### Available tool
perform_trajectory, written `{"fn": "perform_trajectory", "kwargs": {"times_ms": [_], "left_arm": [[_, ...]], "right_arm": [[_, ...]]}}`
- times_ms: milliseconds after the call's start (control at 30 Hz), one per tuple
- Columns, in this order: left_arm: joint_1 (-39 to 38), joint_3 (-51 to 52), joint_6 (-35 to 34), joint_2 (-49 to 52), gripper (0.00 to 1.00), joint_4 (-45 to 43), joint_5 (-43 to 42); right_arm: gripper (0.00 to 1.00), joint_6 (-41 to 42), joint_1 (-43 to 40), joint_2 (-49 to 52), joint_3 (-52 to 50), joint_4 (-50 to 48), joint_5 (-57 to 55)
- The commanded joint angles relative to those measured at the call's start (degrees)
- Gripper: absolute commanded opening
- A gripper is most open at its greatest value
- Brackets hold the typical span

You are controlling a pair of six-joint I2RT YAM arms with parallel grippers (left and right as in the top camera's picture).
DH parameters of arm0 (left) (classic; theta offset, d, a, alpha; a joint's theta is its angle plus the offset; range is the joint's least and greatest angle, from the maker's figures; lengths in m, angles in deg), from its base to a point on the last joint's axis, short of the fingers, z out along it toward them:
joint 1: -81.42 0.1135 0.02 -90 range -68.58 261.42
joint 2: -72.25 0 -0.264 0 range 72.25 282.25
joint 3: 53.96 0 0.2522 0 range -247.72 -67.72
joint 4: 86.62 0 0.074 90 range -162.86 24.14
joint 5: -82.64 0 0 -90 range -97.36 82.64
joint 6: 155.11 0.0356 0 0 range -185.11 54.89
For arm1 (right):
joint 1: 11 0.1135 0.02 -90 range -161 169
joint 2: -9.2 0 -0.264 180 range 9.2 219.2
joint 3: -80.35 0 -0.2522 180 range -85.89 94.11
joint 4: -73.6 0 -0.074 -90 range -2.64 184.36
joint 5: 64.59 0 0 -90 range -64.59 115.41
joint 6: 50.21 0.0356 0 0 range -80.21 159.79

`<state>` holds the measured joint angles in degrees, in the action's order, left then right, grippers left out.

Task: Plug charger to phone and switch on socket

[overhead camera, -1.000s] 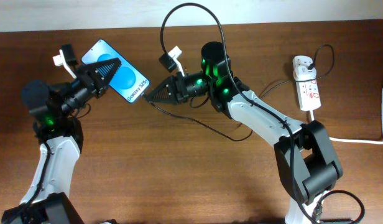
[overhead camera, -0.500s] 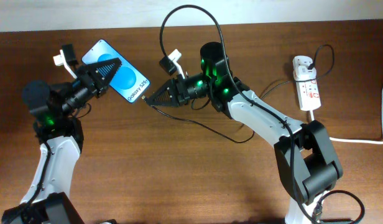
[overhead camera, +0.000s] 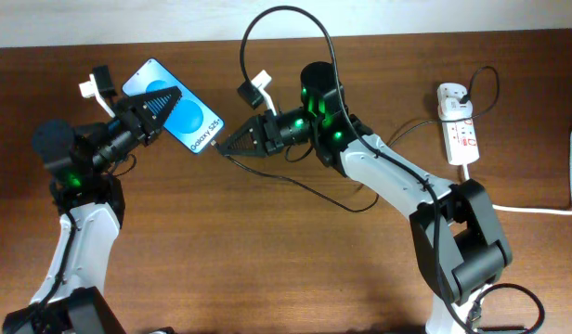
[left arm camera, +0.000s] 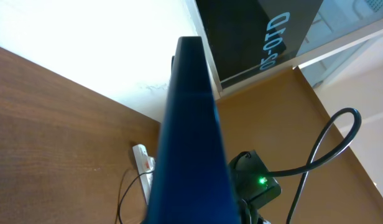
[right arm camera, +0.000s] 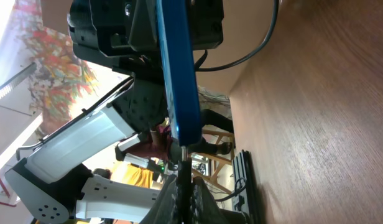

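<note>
The phone (overhead camera: 179,118), blue screen up with dark "Galaxy S25" lettering, is held tilted above the table, my left gripper (overhead camera: 163,96) shut on its middle. In the left wrist view the phone (left arm camera: 191,137) appears edge-on and hides the fingers. My right gripper (overhead camera: 223,147) is shut on the charger's plug tip (right arm camera: 184,167), which points at the phone's lower edge (right arm camera: 179,93) and meets it or sits a hair off. The black charger cable (overhead camera: 295,186) runs across the table to a white adapter (overhead camera: 451,93) in the socket (overhead camera: 459,134) at the far right.
A black arm cable (overhead camera: 286,11) loops high over the right wrist. The socket's thick white cord (overhead camera: 546,210) runs off the right edge. The socket (left arm camera: 143,163) also shows behind the phone in the left wrist view. Bare wooden table (overhead camera: 267,269) lies in front.
</note>
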<state>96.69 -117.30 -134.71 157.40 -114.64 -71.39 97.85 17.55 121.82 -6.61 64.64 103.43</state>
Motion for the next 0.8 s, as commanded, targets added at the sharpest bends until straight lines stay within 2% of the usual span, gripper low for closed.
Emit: {"fn": "perform_trajectory", "kwargs": {"times_ms": [0,767], "left_arm": [[0.02,-0.63,1.11,-0.44,0.00,-0.55,-0.52],[0.00,-0.63,2.01,-0.44,0.00,-0.55,-1.09]], "right_arm": [[0.04,-1.09,-0.55,0.22,0.39,-0.24,-0.81],[0.04,-1.03,-0.44,0.22,0.39,-0.24,-0.94]]}}
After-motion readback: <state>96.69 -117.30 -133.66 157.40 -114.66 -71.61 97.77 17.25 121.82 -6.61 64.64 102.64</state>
